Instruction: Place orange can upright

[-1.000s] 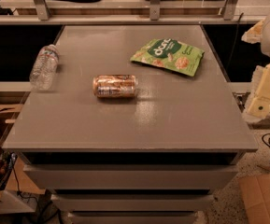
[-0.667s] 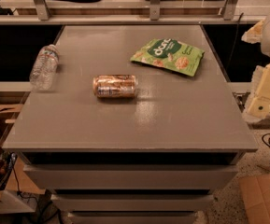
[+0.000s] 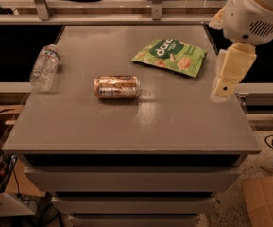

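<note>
The orange can lies on its side near the middle of the grey table, with its long axis running left to right. Its body is orange-tan with a pale pattern. My gripper hangs from the white arm at the right, above the table's right part. It is well to the right of the can and touches nothing.
A clear plastic water bottle lies on its side at the table's left edge. A green snack bag lies flat at the back right, just left of the gripper. Drawers sit below the tabletop, and cardboard boxes stand on the floor.
The arm and gripper have moved left from beyond the table's right edge to over the table's right part. The can, bottle and bag have not moved.
</note>
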`<action>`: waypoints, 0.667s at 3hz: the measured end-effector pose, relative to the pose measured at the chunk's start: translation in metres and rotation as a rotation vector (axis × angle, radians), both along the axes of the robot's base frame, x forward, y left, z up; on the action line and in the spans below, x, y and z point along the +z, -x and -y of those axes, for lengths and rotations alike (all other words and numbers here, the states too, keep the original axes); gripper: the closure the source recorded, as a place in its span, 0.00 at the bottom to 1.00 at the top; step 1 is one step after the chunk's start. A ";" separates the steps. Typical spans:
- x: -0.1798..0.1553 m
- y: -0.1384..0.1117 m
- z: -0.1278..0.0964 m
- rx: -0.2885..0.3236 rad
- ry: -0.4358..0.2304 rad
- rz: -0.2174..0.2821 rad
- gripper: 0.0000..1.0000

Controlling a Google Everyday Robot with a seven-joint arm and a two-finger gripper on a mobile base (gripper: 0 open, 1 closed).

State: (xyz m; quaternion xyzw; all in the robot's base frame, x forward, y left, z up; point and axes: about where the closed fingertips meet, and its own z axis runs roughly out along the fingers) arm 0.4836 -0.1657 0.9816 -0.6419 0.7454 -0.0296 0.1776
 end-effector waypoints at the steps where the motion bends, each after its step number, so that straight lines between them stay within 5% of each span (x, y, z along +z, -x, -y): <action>1: -0.013 -0.023 -0.037 0.073 0.006 -0.019 0.00; 2: -0.031 -0.039 -0.074 0.098 0.040 -0.028 0.00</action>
